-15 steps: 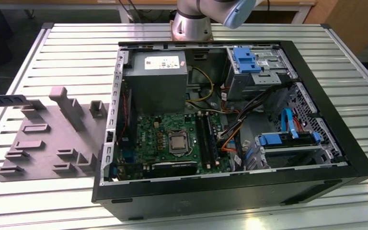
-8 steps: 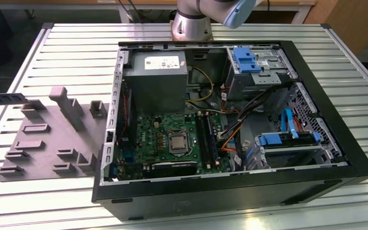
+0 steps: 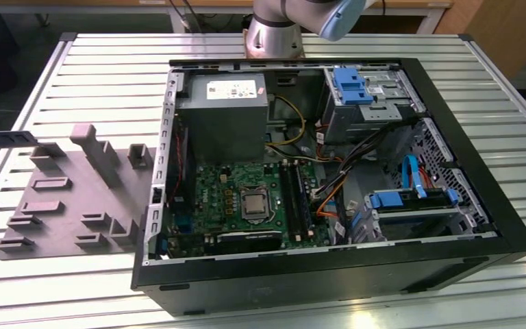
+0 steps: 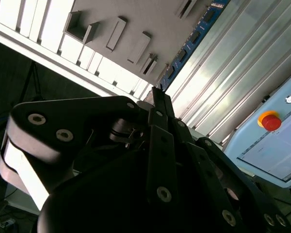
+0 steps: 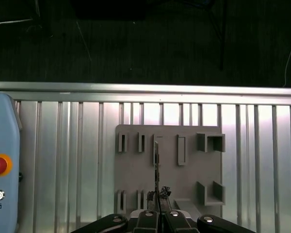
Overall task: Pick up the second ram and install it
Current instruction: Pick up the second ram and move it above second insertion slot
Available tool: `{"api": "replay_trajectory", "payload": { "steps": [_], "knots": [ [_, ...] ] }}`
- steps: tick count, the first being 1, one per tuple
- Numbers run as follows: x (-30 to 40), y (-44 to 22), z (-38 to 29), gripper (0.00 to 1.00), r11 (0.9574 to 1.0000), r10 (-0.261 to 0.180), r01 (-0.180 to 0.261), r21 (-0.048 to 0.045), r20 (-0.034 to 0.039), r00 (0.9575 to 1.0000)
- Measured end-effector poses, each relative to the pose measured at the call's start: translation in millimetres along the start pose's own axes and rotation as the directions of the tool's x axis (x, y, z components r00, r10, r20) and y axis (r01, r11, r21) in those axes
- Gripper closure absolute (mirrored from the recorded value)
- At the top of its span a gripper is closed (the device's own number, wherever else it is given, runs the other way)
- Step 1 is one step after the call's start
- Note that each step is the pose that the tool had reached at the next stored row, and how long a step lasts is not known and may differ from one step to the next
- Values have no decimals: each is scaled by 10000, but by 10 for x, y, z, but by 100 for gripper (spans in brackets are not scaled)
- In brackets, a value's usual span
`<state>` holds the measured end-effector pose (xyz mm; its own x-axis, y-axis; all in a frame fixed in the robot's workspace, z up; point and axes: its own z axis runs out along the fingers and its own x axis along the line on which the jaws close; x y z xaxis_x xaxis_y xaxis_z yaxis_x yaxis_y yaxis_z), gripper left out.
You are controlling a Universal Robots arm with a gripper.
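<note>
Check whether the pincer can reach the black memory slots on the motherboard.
Probably yes: the case lies open and one of the slots is free, though orange cables run close beside them. The pincer grips the ram.

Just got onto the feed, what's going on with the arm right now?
The arm's gripper is shut on the second ram, which pokes out past its fingertips over the grey holder tray on the slatted table. In the exterior view, the open computer case sits beside that tray with its green motherboard exposed. The ram is not yet installed.
</note>
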<state>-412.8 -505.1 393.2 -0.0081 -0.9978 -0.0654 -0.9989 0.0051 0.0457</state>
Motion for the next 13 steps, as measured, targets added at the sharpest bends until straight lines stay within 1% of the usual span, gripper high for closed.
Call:
{"api": "replay_trajectory", "payload": {
  "steps": [13],
  "knots": [
    [-4, 2, -53, 89, 10000, 0, 0, 0, 0, 10000]
  ]
}}
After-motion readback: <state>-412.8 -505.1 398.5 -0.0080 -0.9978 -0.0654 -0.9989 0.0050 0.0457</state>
